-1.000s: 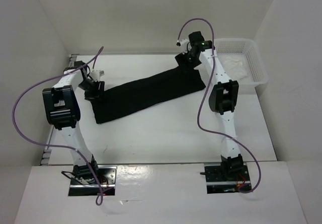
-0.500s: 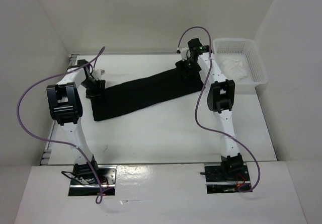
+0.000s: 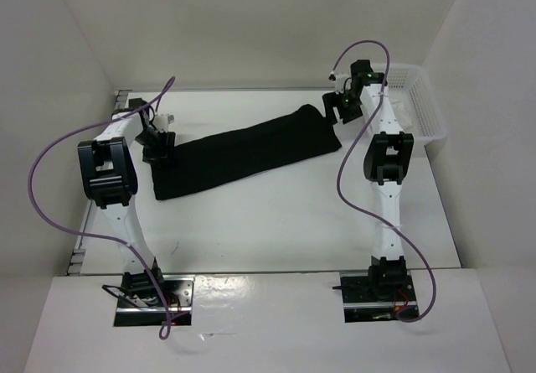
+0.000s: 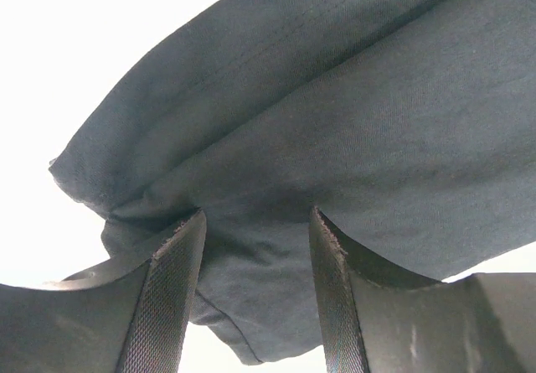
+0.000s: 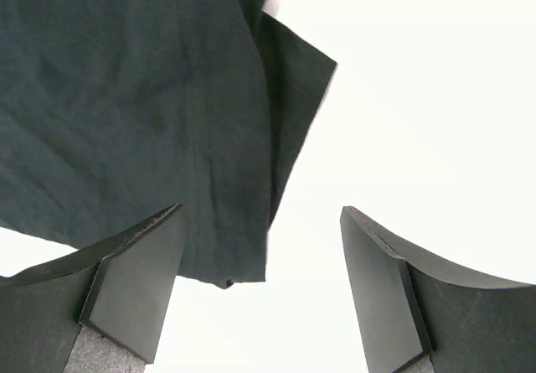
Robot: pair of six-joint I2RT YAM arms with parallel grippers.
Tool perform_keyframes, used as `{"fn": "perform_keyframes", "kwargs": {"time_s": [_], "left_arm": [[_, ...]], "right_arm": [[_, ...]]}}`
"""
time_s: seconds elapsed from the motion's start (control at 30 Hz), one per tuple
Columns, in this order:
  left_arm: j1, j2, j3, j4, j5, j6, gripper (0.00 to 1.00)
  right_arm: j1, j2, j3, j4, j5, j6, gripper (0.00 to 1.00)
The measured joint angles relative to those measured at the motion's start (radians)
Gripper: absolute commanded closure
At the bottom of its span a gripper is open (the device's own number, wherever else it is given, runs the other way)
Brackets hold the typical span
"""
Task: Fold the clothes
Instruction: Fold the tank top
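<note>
Evidently the black T-shirt (image 3: 243, 151) lies folded into a long band, running slantwise across the white table (image 3: 276, 222) from near left to far right. The left gripper (image 4: 258, 214) stands at the band's left end, jaws apart, with fabric showing across the gap and bunched against one finger. The right gripper (image 5: 261, 212) hangs just off the right end, jaws wide apart and holding nothing, near the white mesh basket (image 3: 423, 105).
</note>
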Motion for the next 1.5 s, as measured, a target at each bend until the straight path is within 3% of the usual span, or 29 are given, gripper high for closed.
{"fn": "perform_keyframes", "kwargs": {"time_s": [0.77,1.03,1.2,1.43,1.5], "left_arm": [[0.012,-0.096,-0.144,0.038,-0.024,0.049,0.40],[0.016,-0.097,-0.146,0.035,-0.026,0.056,0.40],[0.016,-0.097,-0.146,0.035,-0.027,0.057,0.40],[0.017,-0.102,-0.156,0.034,-0.035,0.060,0.40],[0.017,-0.103,-0.156,0.033,-0.036,0.060,0.40]], "right_arm": [[0.016,0.107,0.090,-0.043,-0.078,-0.011,0.18],[0.021,0.121,0.098,-0.048,-0.083,-0.016,0.40],[0.032,0.134,0.113,-0.053,-0.100,-0.019,0.45],[0.053,0.156,0.137,-0.060,-0.123,-0.019,0.68],[0.054,0.164,0.146,-0.061,-0.129,-0.022,0.79]]}}
